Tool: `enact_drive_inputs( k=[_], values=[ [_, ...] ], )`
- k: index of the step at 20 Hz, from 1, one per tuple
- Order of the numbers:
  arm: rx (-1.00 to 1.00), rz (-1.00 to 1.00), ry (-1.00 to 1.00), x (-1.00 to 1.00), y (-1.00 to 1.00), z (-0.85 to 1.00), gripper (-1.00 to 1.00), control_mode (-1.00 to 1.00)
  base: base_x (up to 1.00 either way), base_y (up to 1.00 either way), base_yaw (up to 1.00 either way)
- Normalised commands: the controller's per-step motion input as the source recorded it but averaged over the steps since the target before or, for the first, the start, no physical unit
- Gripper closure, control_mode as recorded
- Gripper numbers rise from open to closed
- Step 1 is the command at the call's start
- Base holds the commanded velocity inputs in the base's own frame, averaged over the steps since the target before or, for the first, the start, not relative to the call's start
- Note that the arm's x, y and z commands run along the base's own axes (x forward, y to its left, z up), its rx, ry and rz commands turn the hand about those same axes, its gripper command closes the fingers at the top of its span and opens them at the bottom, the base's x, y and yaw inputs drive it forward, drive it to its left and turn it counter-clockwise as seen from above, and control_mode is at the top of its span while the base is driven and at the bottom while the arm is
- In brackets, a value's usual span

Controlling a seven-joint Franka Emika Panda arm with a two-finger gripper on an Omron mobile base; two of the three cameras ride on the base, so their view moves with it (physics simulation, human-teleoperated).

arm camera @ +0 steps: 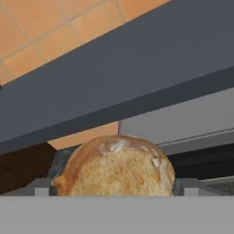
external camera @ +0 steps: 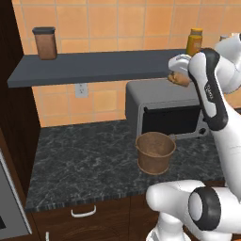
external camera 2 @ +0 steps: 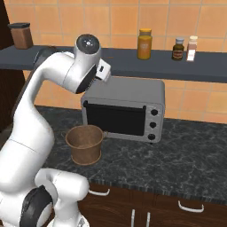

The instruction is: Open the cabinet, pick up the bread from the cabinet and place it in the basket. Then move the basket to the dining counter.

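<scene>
A golden-tan bread (arm camera: 116,167) bun sits between my two light grey fingertips (arm camera: 43,187), touching both. My gripper (external camera: 179,75) is shut on the bread (external camera: 178,78) and holds it in the air above the top of the grey toaster oven (external camera: 164,110), just in front of the dark shelf (external camera: 94,68). The brown woven basket (external camera: 155,151) stands upright and empty on the black marbled counter (external camera: 84,160), in front of the oven and below the hand. From the right the basket (external camera 2: 85,144) is at the oven's lower left corner. The dining counter is out of view.
The shelf carries a brown canister (external camera: 45,43), an orange jar (external camera 2: 144,44) and two small bottles (external camera 2: 178,48). Dark wood cabinet fronts with white handles (external camera 2: 190,206) run under the counter. A tall dark wood panel (external camera: 12,108) stands at the left edge.
</scene>
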Motion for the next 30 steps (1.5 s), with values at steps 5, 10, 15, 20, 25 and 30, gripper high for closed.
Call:
enact_drive_inputs(
  k=[5, 10, 15, 20, 25, 30],
  values=[
    [0.01, 0.00, 0.01, -1.00, 0.24, -0.51, 1.00, -1.00, 0.00, 0.00, 0.00],
    [-0.01, 0.00, 0.17, -0.56, 0.15, -1.00, 1.00, -1.00, 0.00, 0.00, 0.00],
    [-0.04, 0.00, 0.14, 0.26, 0.02, -1.00, 1.00, -1.00, 0.00, 0.00, 0.00],
    [-0.02, 0.00, 0.12, 0.63, 0.20, -0.95, 1.00, -1.00, 0.00, 0.00, 0.00],
    [-0.11, 0.00, 0.16, 0.52, 0.34, -0.53, 1.00, -1.00, 0.00, 0.00, 0.00],
    [-0.18, 0.00, 0.15, 0.68, -0.02, -0.14, 1.00, -1.00, 0.00, 0.00, 0.00]
  ],
)
